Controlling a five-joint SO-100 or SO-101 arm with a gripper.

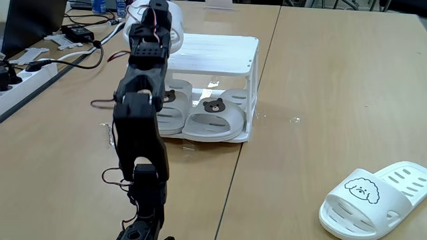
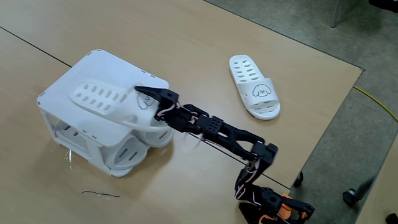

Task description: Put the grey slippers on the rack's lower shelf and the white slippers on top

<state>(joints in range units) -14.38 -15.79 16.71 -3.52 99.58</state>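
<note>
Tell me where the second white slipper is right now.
The loose white slipper lies flat on the table, apart from the rack, at the upper right in a fixed view.

The black arm (image 1: 141,127) rises from six o'clock toward twelve, its upper end against a white slipper (image 1: 172,27) at the rack (image 1: 220,57)'s top-left corner. Both grey slippers (image 1: 215,117) sit side by side on the lower shelf. Another white slipper (image 1: 375,198) lies at four o'clock on the wooden table (image 1: 327,80).
</note>
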